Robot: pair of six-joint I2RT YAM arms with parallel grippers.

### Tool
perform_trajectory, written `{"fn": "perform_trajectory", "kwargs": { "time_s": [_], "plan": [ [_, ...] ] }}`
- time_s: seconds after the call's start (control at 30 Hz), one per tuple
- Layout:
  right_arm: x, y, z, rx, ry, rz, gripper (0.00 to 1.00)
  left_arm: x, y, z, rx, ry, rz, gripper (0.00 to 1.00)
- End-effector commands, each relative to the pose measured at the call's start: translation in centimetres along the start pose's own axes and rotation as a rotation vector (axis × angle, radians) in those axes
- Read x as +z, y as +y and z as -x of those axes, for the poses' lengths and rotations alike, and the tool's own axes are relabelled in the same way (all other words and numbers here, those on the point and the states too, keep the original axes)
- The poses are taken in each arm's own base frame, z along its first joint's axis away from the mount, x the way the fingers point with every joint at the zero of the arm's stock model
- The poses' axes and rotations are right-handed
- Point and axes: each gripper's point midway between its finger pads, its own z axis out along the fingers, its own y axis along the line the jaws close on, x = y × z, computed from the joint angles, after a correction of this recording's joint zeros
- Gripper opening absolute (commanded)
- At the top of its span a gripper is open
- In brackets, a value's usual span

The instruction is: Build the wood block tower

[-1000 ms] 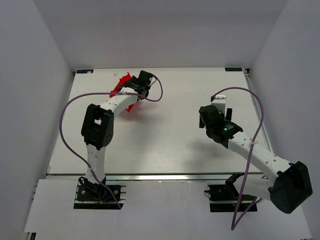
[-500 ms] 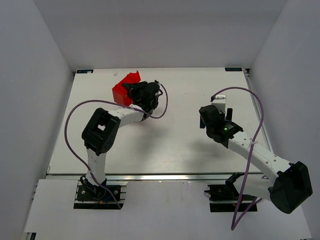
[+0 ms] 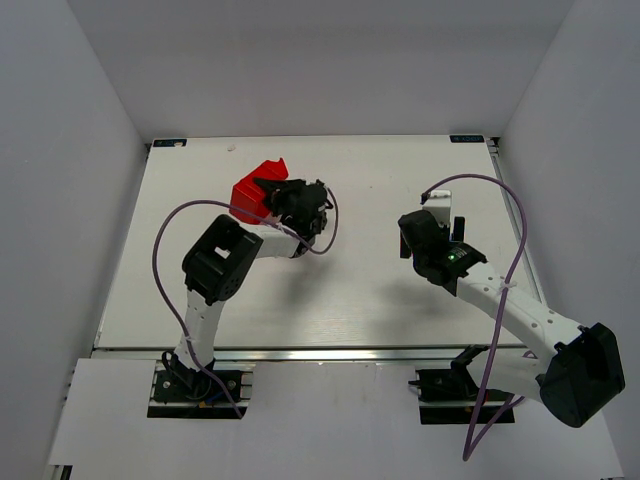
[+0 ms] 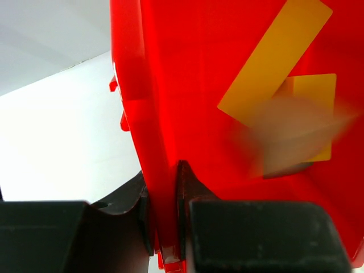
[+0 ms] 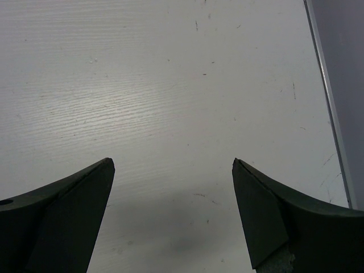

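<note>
My left gripper (image 3: 272,198) is shut on the wall of a red plastic bin (image 3: 254,190) and holds it tilted at the back left of the table. In the left wrist view the bin wall (image 4: 165,170) is pinched between the jaws. Flat yellow blocks (image 4: 273,62) lie inside the bin, with a blurred tan piece (image 4: 293,133) over them. No wood block tower stands anywhere in view. My right gripper (image 3: 412,232) is open and empty over bare table at the right. Its fingertips (image 5: 105,170) are wide apart.
The white table (image 3: 340,290) has a metal rail along its near edge and a raised edge strip (image 5: 330,102) at the right. Grey walls close in the left, right and back. Purple cables loop over both arms.
My left gripper has swung the red bin right and towards me, tipping it. The left arm has folded in closer. The right arm has not moved.
</note>
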Motion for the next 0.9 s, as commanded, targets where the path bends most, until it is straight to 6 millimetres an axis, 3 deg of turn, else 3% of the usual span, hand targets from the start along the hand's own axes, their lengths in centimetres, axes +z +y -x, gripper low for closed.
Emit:
{"fn": "perform_trajectory", "kwargs": {
  "time_s": [0.0, 0.13, 0.63, 0.8, 0.87],
  "plan": [
    [-0.4, 0.1, 1.6, 0.018, -0.028, 0.009, 0.89, -1.0, 1.0, -0.8, -0.021, 0.036, 0.006, 0.00],
    [-0.4, 0.2, 1.6, 0.017, -0.026, 0.013, 0.89, -1.4, 0.1, -0.4, 0.005, 0.028, 0.004, 0.00],
    [-0.2, 0.5, 1.2, 0.000, -0.009, 0.018, 0.89, -1.5, -0.2, -0.1, 0.007, 0.014, 0.007, 0.00],
    [-0.3, 0.5, 1.4, 0.009, -0.012, 0.026, 0.89, -1.0, 1.8, -0.9, -0.149, -0.001, 0.028, 0.00],
    [-0.4, 0.7, 1.5, 0.012, -0.014, 0.033, 0.89, -0.6, 3.9, -1.9, -0.296, -0.017, 0.033, 0.00]
  ]
}}
